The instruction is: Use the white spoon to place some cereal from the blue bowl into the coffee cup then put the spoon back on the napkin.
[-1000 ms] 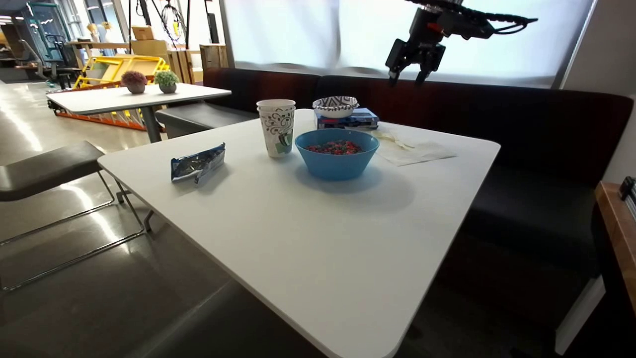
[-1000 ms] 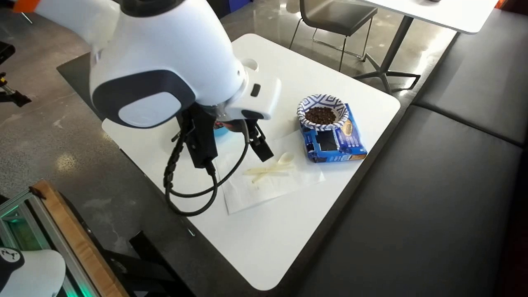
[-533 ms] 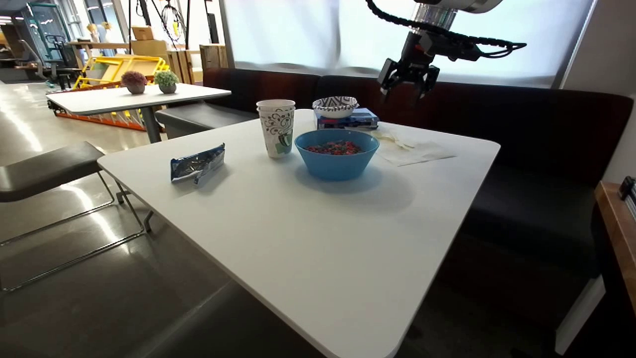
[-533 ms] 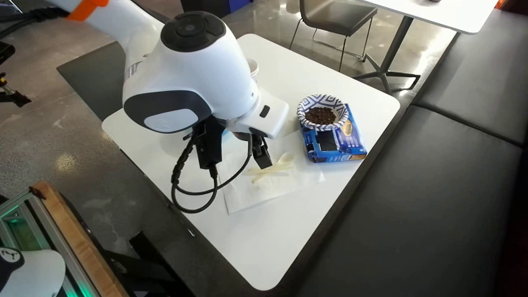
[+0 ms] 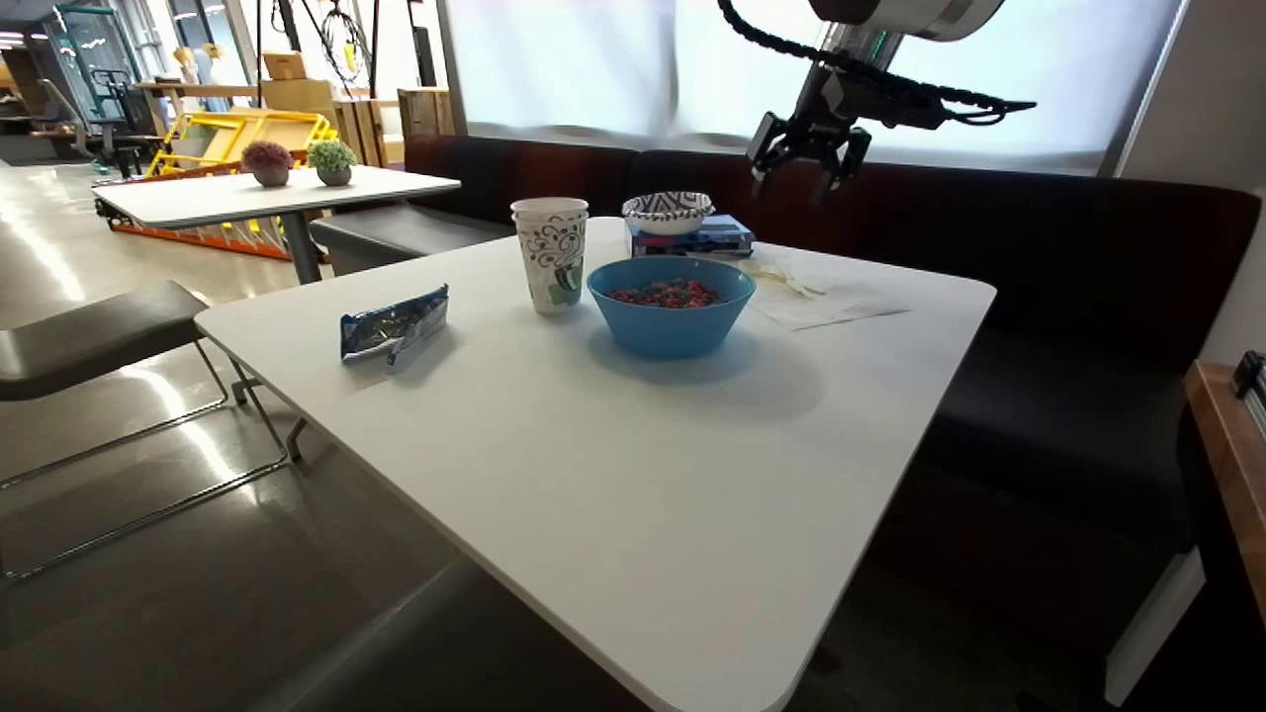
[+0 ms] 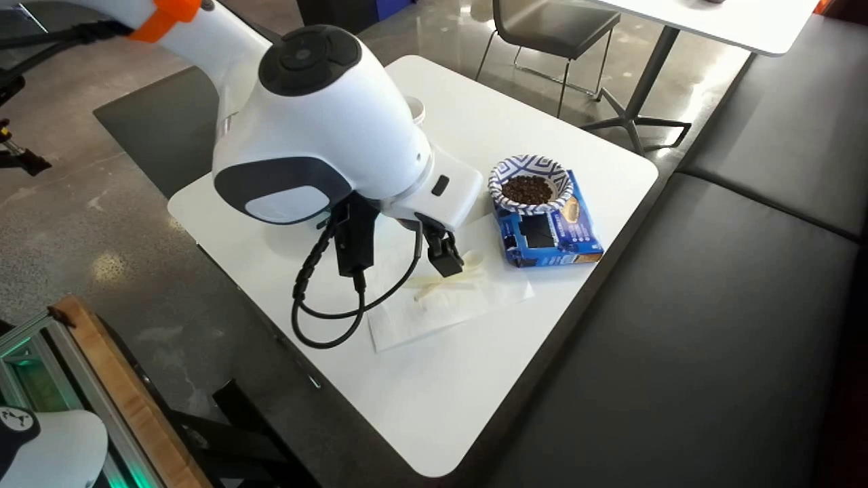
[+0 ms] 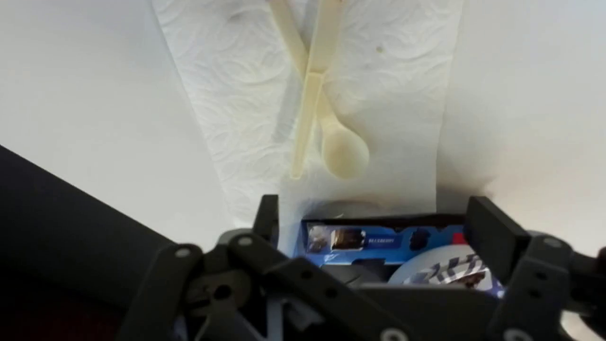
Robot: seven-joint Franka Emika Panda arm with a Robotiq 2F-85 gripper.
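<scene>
Blue and silver, a shiny wrapper [image 5: 388, 326] stands at the left, near the left corner of the white worktop [image 5: 584, 465] in an exterior view. To its right, set in from the edge that runs from the left corner to the far corner, two nested paper cups [image 5: 552, 262] stand upright, printed with dark swirls. Just beside them, to their right, sits the blue bowl [image 5: 665, 334], with red and green cereal [image 5: 668, 295] in it. Behind this, near the far corner, a patterned bowl [image 5: 669, 223] rests on a blue box [image 5: 697, 240]; in an exterior view dark pieces [image 6: 527, 190] show inside the patterned bowl. Further right, the napkin [image 5: 841, 304] lies flat near the edge between the far and right corners, and the cream-white spoon [image 7: 345, 154] lies on it. In the wrist view another pale utensil [image 7: 307, 118] crosses over the spoon's handle. Rightmost, seen above that same edge, hangs the gripper [image 5: 791, 188], apart from the worktop. Its jaws stand wide apart with nothing held between them. In an exterior view it hides part of the spoon and of the napkin.
</scene>
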